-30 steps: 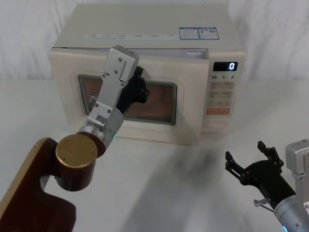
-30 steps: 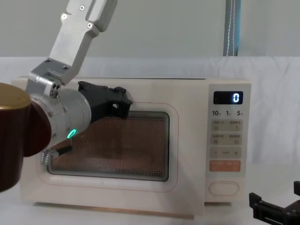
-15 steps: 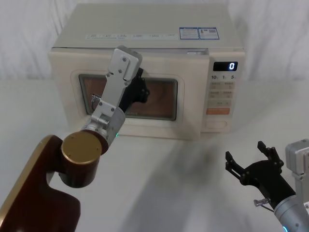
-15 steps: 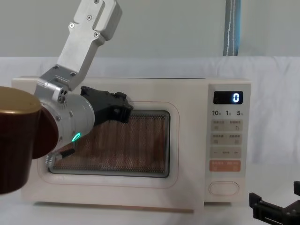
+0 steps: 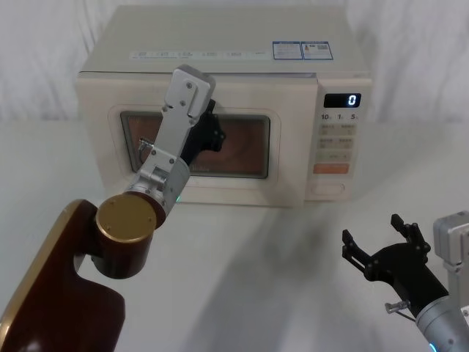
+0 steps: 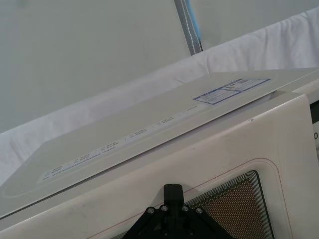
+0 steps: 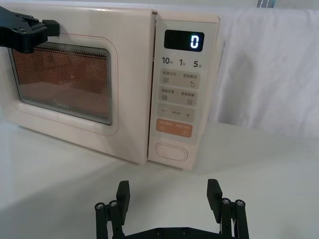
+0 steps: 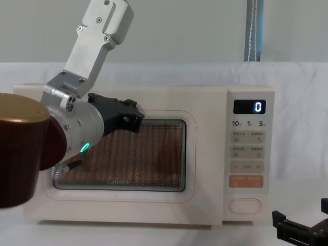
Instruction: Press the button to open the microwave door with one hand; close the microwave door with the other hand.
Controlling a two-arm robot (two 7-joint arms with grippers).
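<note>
Evidently to seat it, the left gripper (image 5: 212,132), finger state unclear, pressed the microwave door (image 5: 192,150); the right gripper (image 7: 169,198) waited spread.

head view high, chest view low, both facing the microwave (image 5: 220,110)

White cloth (image 5: 242,279) covers the table and drapes up behind. Plain grey wall (image 8: 205,31) at far side, with a blue-edged vertical strip (image 8: 254,31) right of centre.
</note>
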